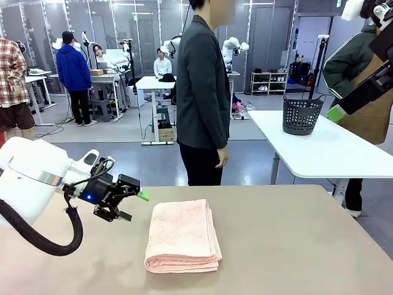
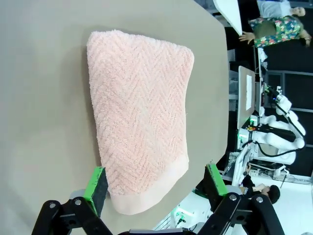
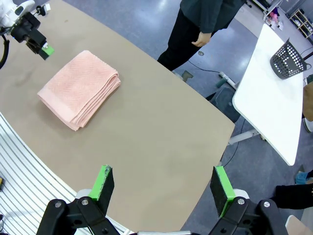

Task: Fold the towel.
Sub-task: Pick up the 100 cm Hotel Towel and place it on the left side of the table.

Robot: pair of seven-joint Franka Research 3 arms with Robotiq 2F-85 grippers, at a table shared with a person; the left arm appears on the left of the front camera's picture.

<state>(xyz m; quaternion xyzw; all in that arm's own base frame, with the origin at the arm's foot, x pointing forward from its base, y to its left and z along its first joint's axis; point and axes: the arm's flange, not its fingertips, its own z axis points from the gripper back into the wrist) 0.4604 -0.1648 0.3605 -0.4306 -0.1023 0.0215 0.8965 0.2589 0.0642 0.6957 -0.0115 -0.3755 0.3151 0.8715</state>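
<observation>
The towel [image 1: 183,236] is pale pink with a herringbone weave and lies folded into a thick rectangle on the tan table [image 1: 295,246], near the middle of its front part. My left gripper [image 1: 135,206] hovers just left of the towel's far left corner, open and holding nothing. In the left wrist view the towel [image 2: 142,112] lies flat below the open left gripper [image 2: 155,181], its plain band nearest the fingers. My right gripper [image 3: 164,186] is open and empty, high above the table's right side, far from the towel [image 3: 78,90].
A person in a dark jacket [image 1: 202,92] stands at the table's far edge, hands hanging down. A white table [image 1: 319,147] with a black basket [image 1: 301,115] stands at the back right. Bare tabletop extends right of the towel.
</observation>
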